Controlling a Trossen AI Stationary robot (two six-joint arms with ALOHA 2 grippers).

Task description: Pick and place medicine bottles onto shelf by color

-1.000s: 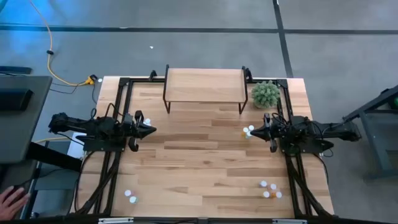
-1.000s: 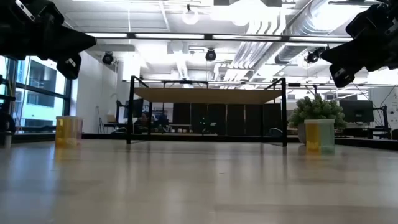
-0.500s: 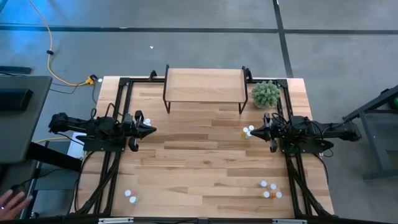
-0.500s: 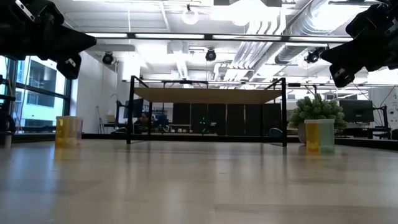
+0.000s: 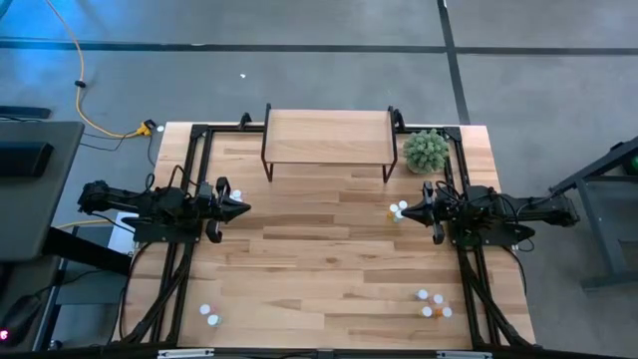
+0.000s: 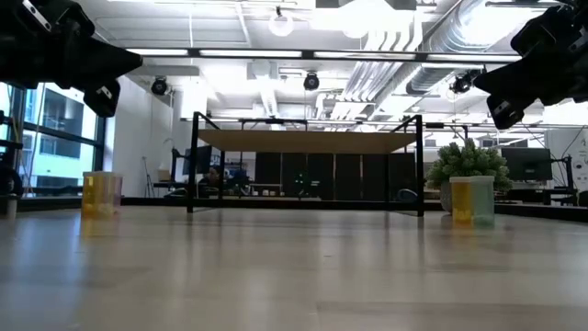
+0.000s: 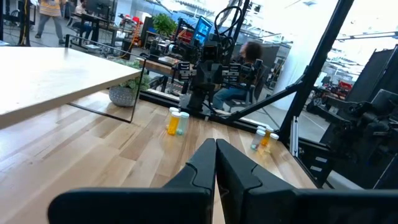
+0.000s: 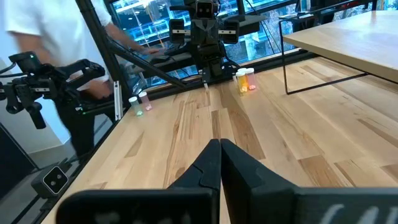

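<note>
The shelf (image 5: 327, 135), a light wood top on thin black legs, stands at the table's far middle; its top is bare. Small white-capped medicine bottles stand upright on the table in small groups: by the left arm (image 5: 229, 191), by the right arm (image 5: 397, 210), near the front left (image 5: 207, 314) and near the front right (image 5: 432, 304). My left gripper (image 5: 246, 209) hovers shut at the table's left side, pointing level toward the middle. My right gripper (image 5: 402, 212) hovers shut at the right side, facing it. Both fingertip pairs are closed together in the wrist views (image 7: 216, 149) (image 8: 219, 146).
A round green plant (image 5: 427, 151) sits just right of the shelf. Black frame rails (image 5: 184, 179) run along both table sides. A person in a white shirt (image 8: 37, 25) stands beyond the table's left side. Bare wood (image 5: 319, 249) lies between the two grippers.
Both arms have kept still. A person's hand beside the table's near left corner has drawn back out of the high view.
</note>
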